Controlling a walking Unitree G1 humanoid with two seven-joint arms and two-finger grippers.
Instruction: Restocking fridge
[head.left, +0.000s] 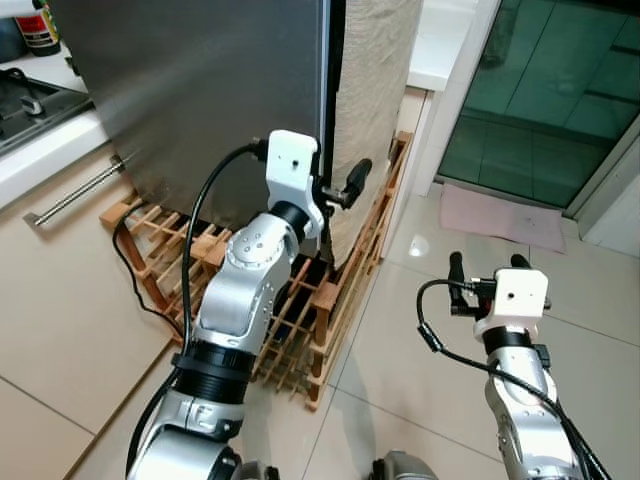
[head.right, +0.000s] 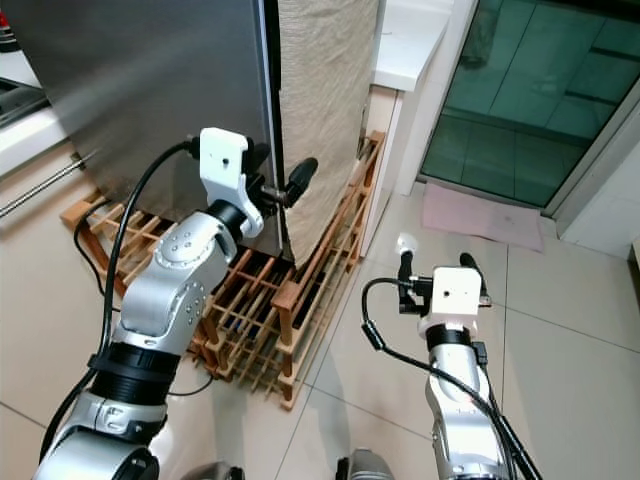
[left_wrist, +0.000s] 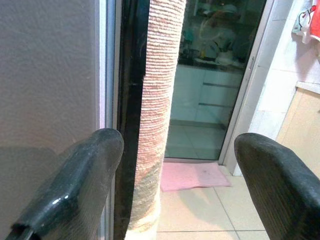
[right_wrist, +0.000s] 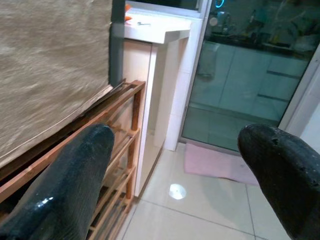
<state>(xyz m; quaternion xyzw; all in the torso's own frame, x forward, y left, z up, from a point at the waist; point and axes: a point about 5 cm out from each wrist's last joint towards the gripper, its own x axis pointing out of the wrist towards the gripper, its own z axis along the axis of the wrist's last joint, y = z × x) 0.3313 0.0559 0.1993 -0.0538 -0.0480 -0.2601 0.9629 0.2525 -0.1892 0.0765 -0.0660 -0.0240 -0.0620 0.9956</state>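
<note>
The fridge stands before me with its steel door (head.left: 200, 90) closed and a beige cloth (head.left: 375, 80) hanging over its side. My left gripper (head.left: 335, 192) is raised to the door's right edge at mid height. It is open, and the fingers (left_wrist: 75, 185) straddle the dark gap (left_wrist: 131, 125) between the door edge and the cloth without clasping anything. My right gripper (head.left: 490, 265) hovers lower over the floor tiles to the right of the fridge, open and empty, its fingers (right_wrist: 65, 180) spread wide.
A slatted wooden rack (head.left: 330, 300) sits under the fridge and juts out toward me. A black cable (head.left: 135, 265) trails over it. A counter with a metal drawer handle (head.left: 75, 195) runs along the left. To the right are a glass sliding door (head.left: 540, 80) and a pink mat (head.left: 500, 215).
</note>
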